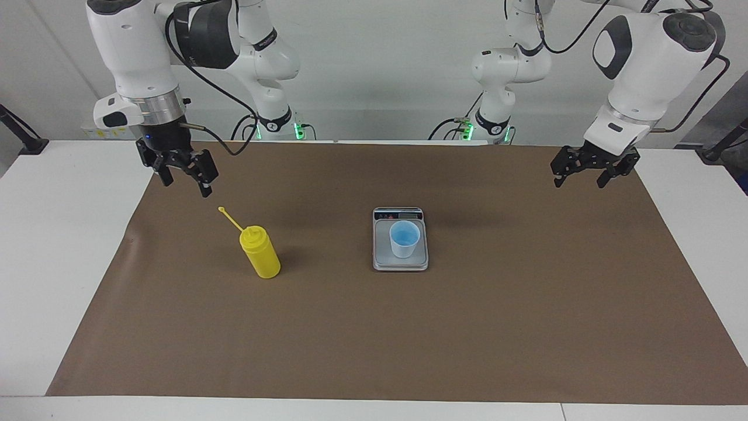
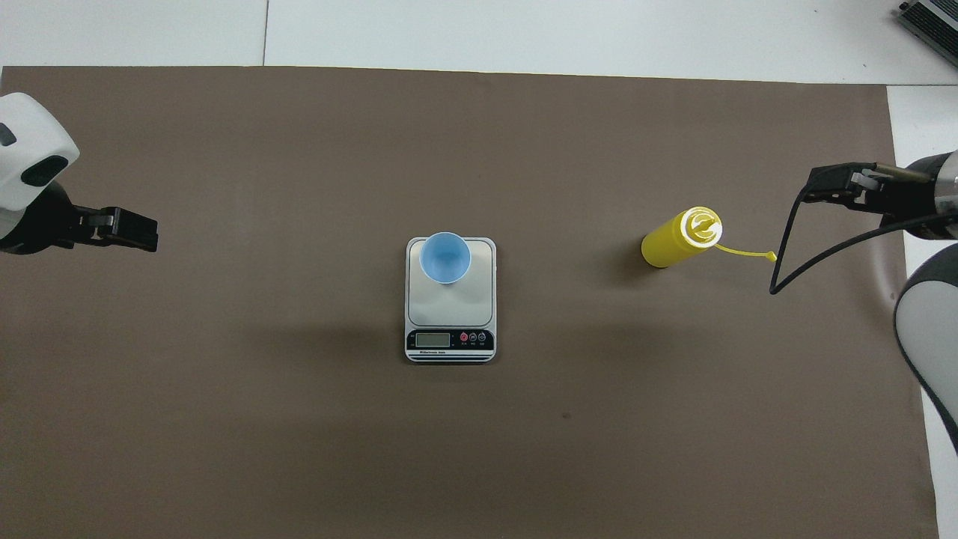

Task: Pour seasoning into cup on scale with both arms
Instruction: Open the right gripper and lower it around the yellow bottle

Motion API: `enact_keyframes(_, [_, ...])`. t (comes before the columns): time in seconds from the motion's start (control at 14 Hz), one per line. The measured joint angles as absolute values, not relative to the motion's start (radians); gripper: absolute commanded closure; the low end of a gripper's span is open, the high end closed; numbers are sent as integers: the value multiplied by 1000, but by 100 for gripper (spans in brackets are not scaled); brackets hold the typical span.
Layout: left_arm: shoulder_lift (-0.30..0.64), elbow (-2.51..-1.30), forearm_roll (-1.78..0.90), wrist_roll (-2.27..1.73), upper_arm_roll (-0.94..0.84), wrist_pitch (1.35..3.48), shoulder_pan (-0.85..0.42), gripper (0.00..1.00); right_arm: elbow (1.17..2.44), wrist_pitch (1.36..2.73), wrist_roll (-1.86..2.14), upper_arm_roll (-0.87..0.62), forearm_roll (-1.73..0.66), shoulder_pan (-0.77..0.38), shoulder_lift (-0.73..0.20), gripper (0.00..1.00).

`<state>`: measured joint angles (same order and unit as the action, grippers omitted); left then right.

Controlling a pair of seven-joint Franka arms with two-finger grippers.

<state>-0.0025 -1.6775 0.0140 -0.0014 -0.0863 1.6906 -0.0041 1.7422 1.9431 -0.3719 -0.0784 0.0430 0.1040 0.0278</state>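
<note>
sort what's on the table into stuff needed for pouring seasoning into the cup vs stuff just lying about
Needed for the job:
- yellow bottle, standing on the mat toward the right arm's end
- blue cup, on the scale
- scale, mid-table
- left hand and right hand, both open, holding nothing

Just lying about:
- brown mat under everything

Scale (image 2: 450, 299) display digits too small to read.
</note>
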Motion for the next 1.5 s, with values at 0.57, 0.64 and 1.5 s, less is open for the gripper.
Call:
enact_keyframes(0.57, [-15, -1632, -28, 24, -83, 1650, 34, 0, 1748, 1961, -720, -76, -145, 210, -67, 0])
enact_keyframes(0.64, [-15, -1632, -29, 25, -85, 1650, 34, 0, 1747, 1961, -766, -76, -159, 217, -87, 0])
enact_keyframes(1.5, [-24, -1641, -27, 35, -88, 1595, 35, 0, 1721, 1951, -1015, -75, -390, 281, -333, 0])
